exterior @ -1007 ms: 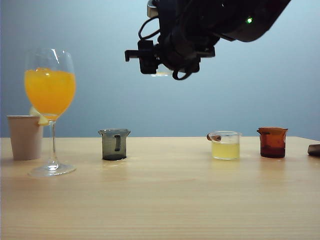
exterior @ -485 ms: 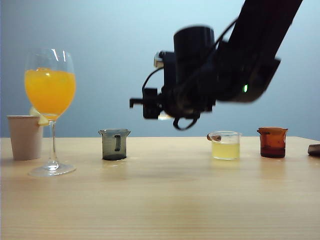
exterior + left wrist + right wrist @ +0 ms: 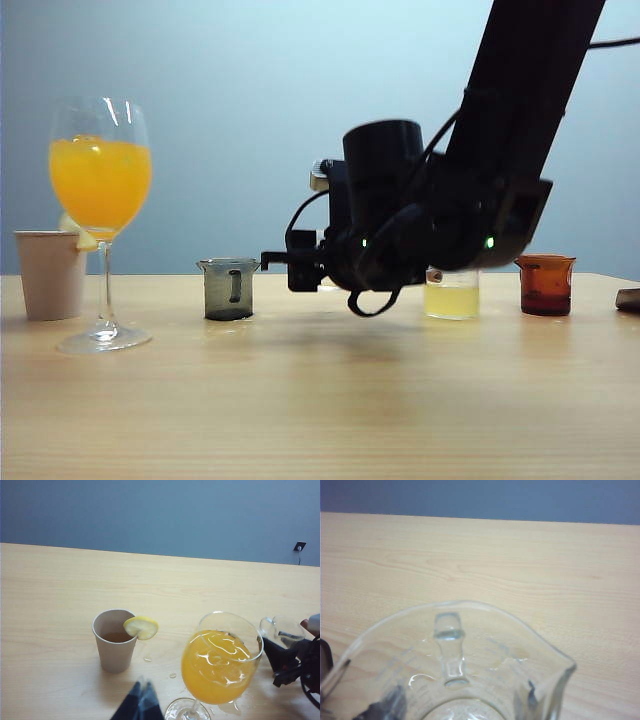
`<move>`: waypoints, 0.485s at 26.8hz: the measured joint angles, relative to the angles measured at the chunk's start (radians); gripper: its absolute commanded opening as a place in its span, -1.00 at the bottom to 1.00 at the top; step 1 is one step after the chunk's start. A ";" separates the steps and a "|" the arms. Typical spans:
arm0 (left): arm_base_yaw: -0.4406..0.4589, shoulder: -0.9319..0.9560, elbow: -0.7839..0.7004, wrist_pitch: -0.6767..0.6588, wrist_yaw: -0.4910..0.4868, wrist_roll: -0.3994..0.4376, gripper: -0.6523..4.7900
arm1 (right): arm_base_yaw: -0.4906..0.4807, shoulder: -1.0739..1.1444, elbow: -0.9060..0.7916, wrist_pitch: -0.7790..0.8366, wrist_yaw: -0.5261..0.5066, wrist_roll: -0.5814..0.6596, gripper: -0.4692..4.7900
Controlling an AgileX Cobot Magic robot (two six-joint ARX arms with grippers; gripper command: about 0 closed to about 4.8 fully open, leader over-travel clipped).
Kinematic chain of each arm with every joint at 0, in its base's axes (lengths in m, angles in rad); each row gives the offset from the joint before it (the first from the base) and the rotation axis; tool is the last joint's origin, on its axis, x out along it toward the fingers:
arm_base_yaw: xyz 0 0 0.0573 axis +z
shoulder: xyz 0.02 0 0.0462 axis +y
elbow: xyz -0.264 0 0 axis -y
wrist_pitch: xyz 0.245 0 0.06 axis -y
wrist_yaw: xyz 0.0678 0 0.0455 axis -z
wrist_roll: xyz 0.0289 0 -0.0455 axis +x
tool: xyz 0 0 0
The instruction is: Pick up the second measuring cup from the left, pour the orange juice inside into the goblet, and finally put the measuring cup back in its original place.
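Note:
The goblet stands at the left, its bowl holding the orange juice; the left wrist view shows the goblet from above. My right gripper hangs low over the table between the grey cup and the pale-yellow cup. It is shut on the second measuring cup, which is clear and empty apart from droplets, and its fingers show dark through the glass. That cup also shows in the left wrist view; in the exterior view the arm hides it. My left gripper is shut high above the table near the goblet, holding nothing.
A beige paper cup with a lemon slice stands left of the goblet. A smoky grey cup, a clear cup of pale yellow liquid and an amber cup stand in a row. Drops lie near the goblet's foot.
My right arm has come down from high above the table to just over it, carrying the clear cup. Goblet and other cups have not moved.

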 measured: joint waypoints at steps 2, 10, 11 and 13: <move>0.000 0.000 0.000 0.000 0.000 0.000 -0.78 | 0.000 0.040 0.000 0.068 -0.003 0.000 -0.44; 0.000 0.000 0.000 0.000 0.000 0.000 -0.78 | 0.001 0.070 0.000 0.100 -0.031 -0.001 -0.43; 0.000 0.000 0.000 0.000 0.000 0.000 -0.78 | 0.001 0.073 0.000 0.100 -0.034 -0.001 -0.43; 0.000 0.000 0.000 0.000 0.000 0.000 -0.78 | 0.001 0.079 0.000 0.100 -0.036 -0.001 -0.43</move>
